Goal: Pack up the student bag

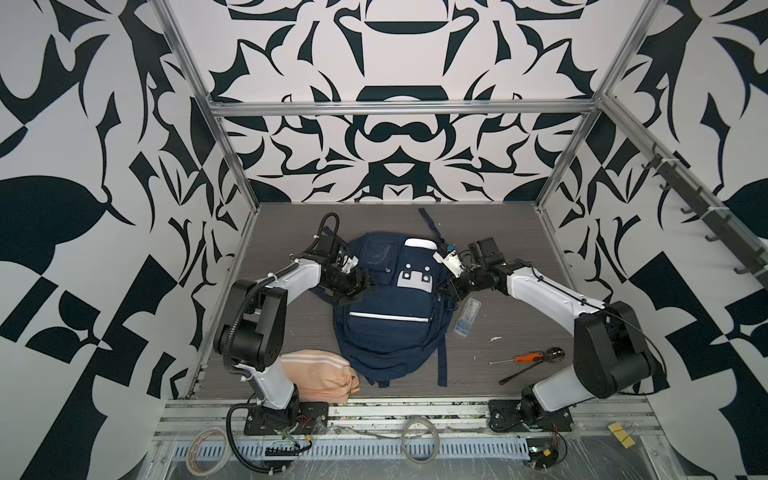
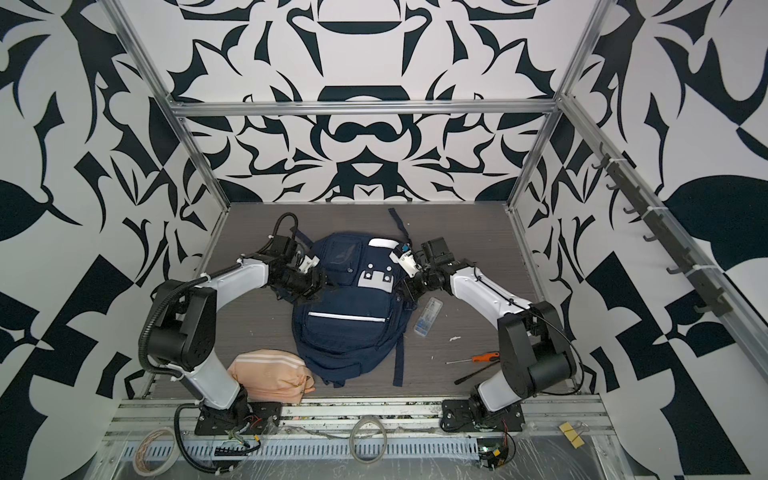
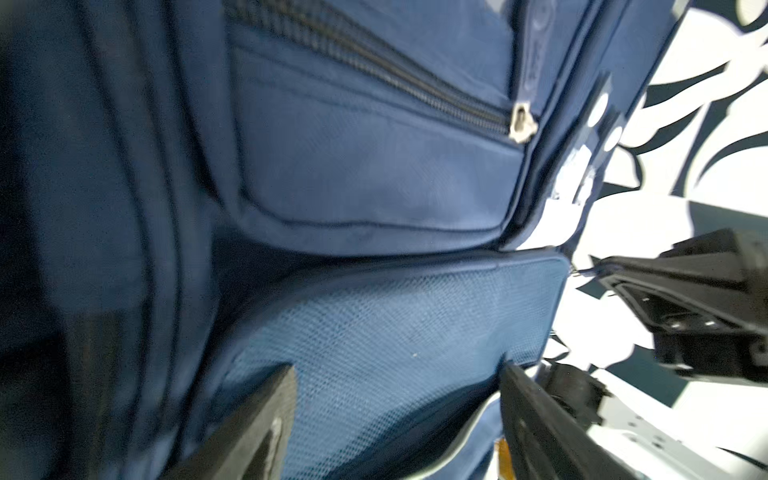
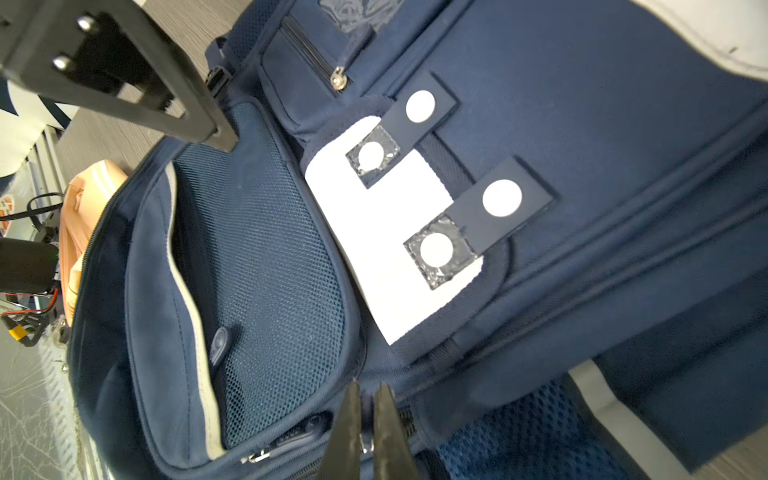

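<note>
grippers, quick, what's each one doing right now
Left gripper: open, jaws either side of the mesh flap of the bag.
Right gripper: closed on a zipper pull.

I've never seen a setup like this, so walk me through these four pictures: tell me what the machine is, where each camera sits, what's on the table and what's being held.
The machine is two robot arms mounted at the table's near edge, each ending in a two-fingered gripper. Two pictures come from one camera head overhead and look almost the same. The two close-ups come from cameras on the arms' wrists.

On the grey table lies a navy backpack, front up. Around it are a peach-pink pouch, a clear plastic case and an orange-handled screwdriver.

The left gripper is open at the backpack's mesh flap and holds nothing. The right gripper is shut and seems to pinch a zip pull at the backpack's edge.
</note>
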`<state>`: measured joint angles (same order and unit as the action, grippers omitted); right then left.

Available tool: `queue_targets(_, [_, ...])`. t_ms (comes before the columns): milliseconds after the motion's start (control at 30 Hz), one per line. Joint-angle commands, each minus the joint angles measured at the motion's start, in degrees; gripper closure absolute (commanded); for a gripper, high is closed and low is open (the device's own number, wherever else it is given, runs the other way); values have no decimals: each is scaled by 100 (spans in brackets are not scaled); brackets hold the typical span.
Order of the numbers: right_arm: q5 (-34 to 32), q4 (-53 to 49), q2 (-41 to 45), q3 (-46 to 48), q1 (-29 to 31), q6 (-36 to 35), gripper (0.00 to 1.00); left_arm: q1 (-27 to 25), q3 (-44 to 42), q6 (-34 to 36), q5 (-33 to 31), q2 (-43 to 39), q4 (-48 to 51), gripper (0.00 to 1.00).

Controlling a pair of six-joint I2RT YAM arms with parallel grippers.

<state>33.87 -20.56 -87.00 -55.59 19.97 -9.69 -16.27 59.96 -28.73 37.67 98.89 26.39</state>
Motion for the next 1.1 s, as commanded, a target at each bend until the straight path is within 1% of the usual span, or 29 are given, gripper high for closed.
queue_targets(0, [390,198,409,40,34,-142,100,79,109,-156,47,254,-295,20])
queue_targets(200, [368,-119,821,182,34,-478,100,124,513,-147,30,765,-410,20])
queue_targets(333, [594,-651,897,-2,72,-842,100,175,789,-448,102,1157,-707,21])
queue_targets(433, [633,-1093,1090,13,354,-1420,100,212,897,-757,215,1411,-1000,21])
queue_targets(500, [493,-1227,1221,146,631,-1752,100,210,1004,-870,251,1531,-1078,21])
queue_targets(533, [310,-1228,1283,234,718,-1855,100,212,1083,-871,273,1574,-1043,21])
queue_targets(633, [-113,-717,1446,465,677,-1805,100,212,1285,-616,147,1446,-654,21])
queue_targets(700, [-282,-221,1482,557,542,-1531,100,216,1363,-351,0,1262,-310,21])
queue_targets(767, [-286,123,1354,462,301,-1226,100,233,1439,-69,-204,1049,57,20])
queue_targets(833, [-486,375,1196,350,161,-1073,100,254,1487,92,-369,875,282,20])
queue_targets(900, [-699,563,1001,188,29,-1012,100,293,1537,163,-501,750,384,20])
queue_targets(967, [-663,688,748,-77,-142,-993,100,364,1615,172,-524,710,468,18])
queue_targets(1033, [-548,722,476,-390,-241,-1073,100,457,1735,236,-543,710,664,16])
queue_targets(1067, [-462,695,325,-578,-265,-1165,100,510,1784,305,-606,688,832,7])
